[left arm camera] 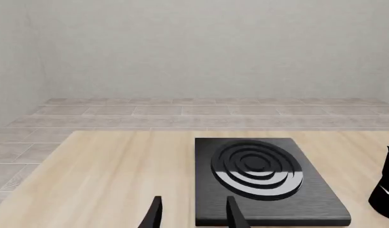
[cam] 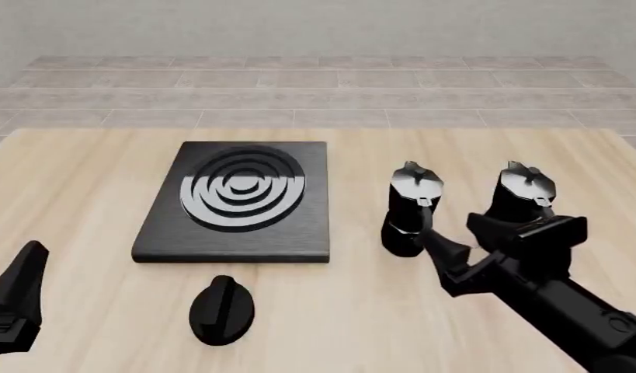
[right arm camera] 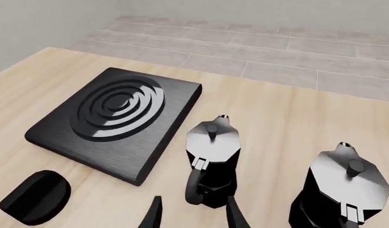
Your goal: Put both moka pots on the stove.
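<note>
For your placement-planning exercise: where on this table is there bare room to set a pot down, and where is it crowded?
The stove is unoccupied: its burner rings carry nothing. Bare wood lies left of the stove and along the far edge of the table. Crowded: right of the stove, where both moka pots stand beside the right end effector. The black knob sits in front of the stove.

Two moka pots (cam: pixel 412 208) (cam: pixel 522 200), one stove (cam: pixel 240 201), one black knob (cam: pixel 222 309).

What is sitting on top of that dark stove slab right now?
Nothing sits on the stove; only its own burner rings show. Both coffee pots stand upright on the table to its right. No part of the slab's top is covered.
</note>
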